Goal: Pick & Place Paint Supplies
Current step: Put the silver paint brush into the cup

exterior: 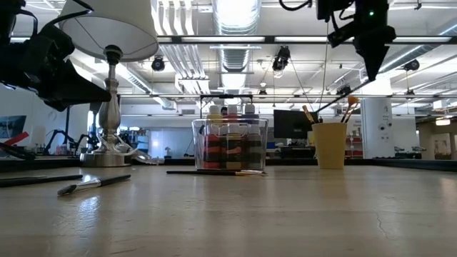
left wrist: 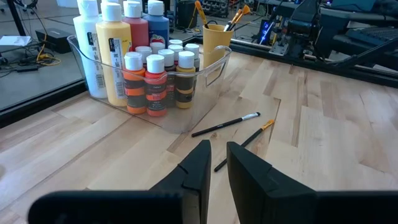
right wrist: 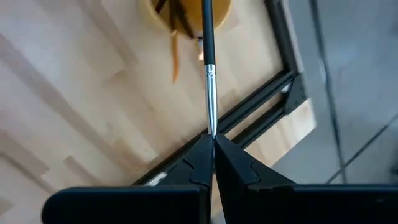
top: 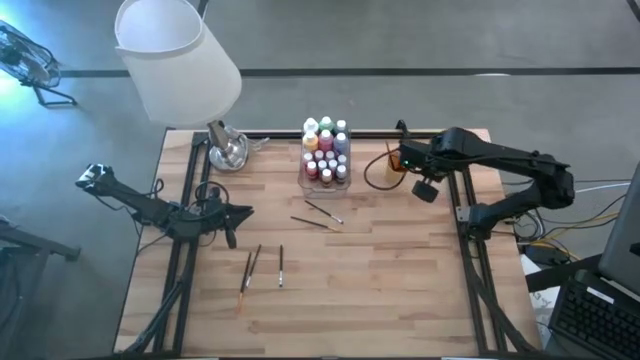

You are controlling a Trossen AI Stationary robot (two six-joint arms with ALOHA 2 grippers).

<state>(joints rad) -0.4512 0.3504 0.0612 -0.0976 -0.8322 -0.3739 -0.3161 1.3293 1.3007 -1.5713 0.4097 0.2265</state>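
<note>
- our right gripper (right wrist: 213, 138) hangs above the far right of the table (top: 400, 300), over the orange cup (top: 380, 172), its fingers clenched on a paintbrush (right wrist: 209, 68).
- that held brush points away from the fingertips with its dark handle end still in the air above the cup, where other brushes (exterior: 348, 107) already stand.
- our left gripper (left wrist: 217, 155) hovers low over the left part of the table, its fingers a little apart with nothing between them.
- just ahead of the left fingertips two brushes (left wrist: 239, 127) lie on the wood, near the clear plastic box (top: 326, 160) and apart from the gripper.
- three more brushes (top: 262, 268) lie nearer the front edge, to the right of the left gripper and untouched.
- the paint bottles (left wrist: 146, 59) stand upright in the clear box at the far middle of the table, tall ones behind, small white-capped ones in front.
- a lamp (top: 180, 60) with a white shade stands at the far left corner.
</note>
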